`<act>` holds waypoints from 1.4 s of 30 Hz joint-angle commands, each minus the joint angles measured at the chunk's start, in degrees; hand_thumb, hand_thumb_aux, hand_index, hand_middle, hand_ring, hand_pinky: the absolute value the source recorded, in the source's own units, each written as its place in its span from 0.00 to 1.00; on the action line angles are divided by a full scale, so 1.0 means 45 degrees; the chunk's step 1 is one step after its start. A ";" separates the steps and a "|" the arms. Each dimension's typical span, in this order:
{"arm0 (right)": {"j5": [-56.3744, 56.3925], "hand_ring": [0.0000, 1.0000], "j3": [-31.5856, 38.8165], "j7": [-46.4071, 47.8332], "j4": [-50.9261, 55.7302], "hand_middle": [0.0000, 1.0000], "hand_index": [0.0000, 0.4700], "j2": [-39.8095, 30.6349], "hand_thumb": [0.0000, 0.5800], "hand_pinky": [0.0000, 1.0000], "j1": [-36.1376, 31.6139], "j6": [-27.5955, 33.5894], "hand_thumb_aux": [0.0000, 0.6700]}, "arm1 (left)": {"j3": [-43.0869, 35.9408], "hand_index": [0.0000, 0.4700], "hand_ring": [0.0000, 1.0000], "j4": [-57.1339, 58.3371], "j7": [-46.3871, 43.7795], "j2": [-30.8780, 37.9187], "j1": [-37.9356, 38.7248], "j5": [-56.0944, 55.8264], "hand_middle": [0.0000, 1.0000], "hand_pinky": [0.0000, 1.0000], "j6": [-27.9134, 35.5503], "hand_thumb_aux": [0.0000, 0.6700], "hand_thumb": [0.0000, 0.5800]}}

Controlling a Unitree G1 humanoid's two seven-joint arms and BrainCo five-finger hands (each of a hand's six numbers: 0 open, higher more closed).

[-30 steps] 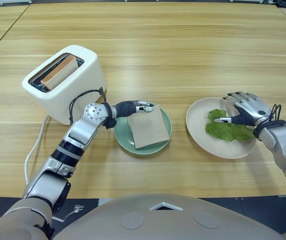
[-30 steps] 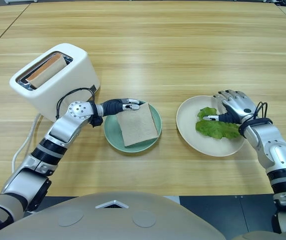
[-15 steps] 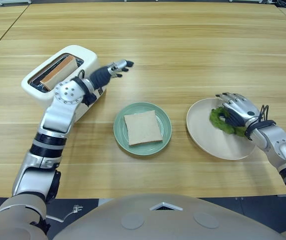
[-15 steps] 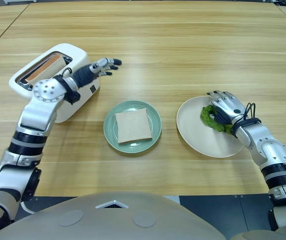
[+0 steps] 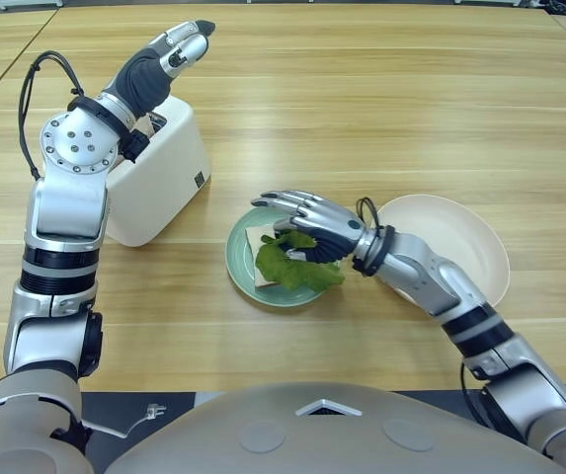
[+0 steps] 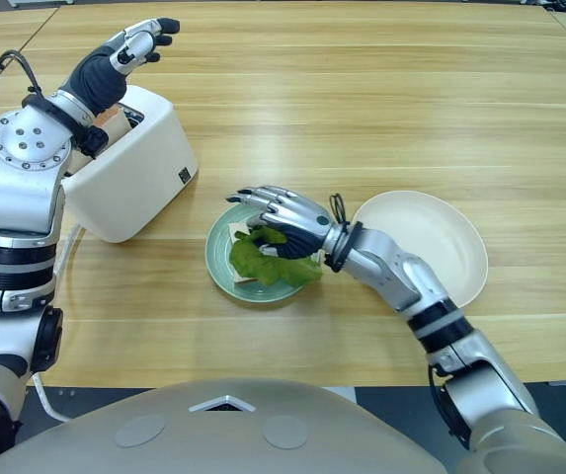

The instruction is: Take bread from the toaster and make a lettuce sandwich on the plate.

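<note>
A white toaster (image 5: pixel 159 178) stands at the left, and a sliver of bread (image 6: pixel 115 117) shows in its slot behind my left arm. My left hand (image 5: pixel 169 54) is held above the toaster's far end with its fingers stretched out and holding nothing. A green plate (image 5: pixel 235 259) in the middle carries a bread slice (image 5: pixel 253 239), mostly covered. My right hand (image 5: pixel 307 222) is over that plate, fingers curled on a lettuce leaf (image 5: pixel 292 269) held above the slice.
A cream plate (image 5: pixel 460 252) lies bare just right of the green one, behind my right forearm. The toaster's white cable (image 6: pixel 65 257) trails toward the near table edge at the left. Bare wooden table stretches beyond.
My right hand has carried the lettuce left from the cream plate to above the bread on the green plate. My left hand has risen from beside the toaster to above it.
</note>
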 commanded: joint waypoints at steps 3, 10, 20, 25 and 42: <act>-0.1012 0.00 -0.0050 -0.1126 0.1358 0.00 1.00 0.0519 1.00 0.00 -0.1208 -0.0331 1.00 | -0.0417 0.00 0.00 0.0024 0.0260 0.0045 -0.0496 0.0823 0.00 0.00 -0.0245 0.00 0.00; -0.2237 0.00 0.0066 -0.1926 0.2337 0.00 1.00 0.0200 1.00 0.00 -0.1610 -0.0275 1.00 | -0.0587 0.00 0.00 -0.0826 0.0111 0.0508 -0.0283 0.1796 0.00 0.00 -0.0157 0.00 0.00; -0.2228 0.00 -0.0238 -0.2377 0.2647 0.00 0.00 0.0158 0.00 0.00 -0.1648 0.0082 0.00 | -0.0506 0.00 0.00 -0.0997 0.0668 0.3300 0.0719 0.6515 0.00 0.00 0.0524 0.00 0.00; -0.0013 0.00 -0.2596 -0.2995 0.1281 0.00 0.00 0.0071 0.00 0.00 -0.0617 0.0795 0.00 | -0.1267 0.00 0.00 -0.0544 -0.0254 0.4102 0.1343 0.8317 0.00 0.00 0.0615 0.00 0.00; 0.0314 0.00 -0.3860 -0.3404 0.0709 0.00 0.00 -0.0244 0.00 0.00 0.0614 0.1308 0.00 | -0.1159 1.00 0.00 -0.0413 -0.2381 0.4670 0.2606 0.9025 0.00 0.00 0.0371 1.00 1.00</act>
